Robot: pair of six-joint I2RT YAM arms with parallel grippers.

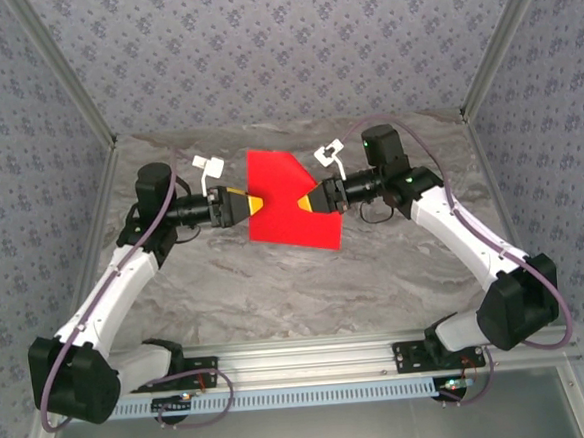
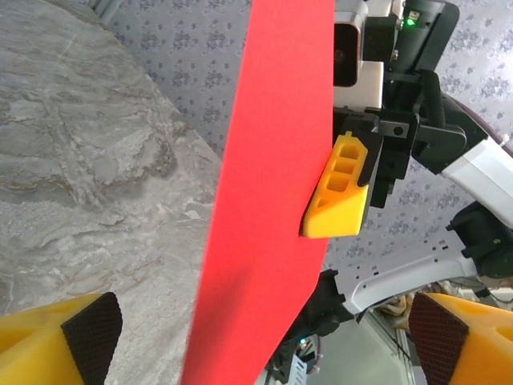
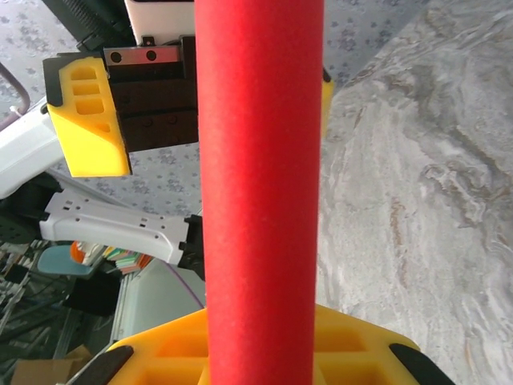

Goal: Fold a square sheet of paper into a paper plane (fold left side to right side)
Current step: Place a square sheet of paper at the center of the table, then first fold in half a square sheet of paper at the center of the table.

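Note:
The square sheet of paper (image 1: pixel 289 204) is bright red and held up off the marble table (image 1: pixel 277 290), bent and tilted, between the two arms. My right gripper (image 1: pixel 313 199) is shut on its right edge; in the right wrist view the sheet (image 3: pixel 260 160) rises as a red band from the yellow fingers (image 3: pixel 160 353). My left gripper (image 1: pixel 255 203) stands open at the sheet's left edge. In the left wrist view the sheet (image 2: pixel 264 200) hangs between the wide-apart pads (image 2: pixel 92 333), touching neither. The right gripper's yellow finger (image 2: pixel 341 188) shows on the sheet's far side.
White brackets stick out from both wrists, on either side of the paper's back part. Patterned walls close in the back and sides, and an aluminium rail (image 1: pixel 311 353) runs along the near edge. Bare marble lies in front of the grippers.

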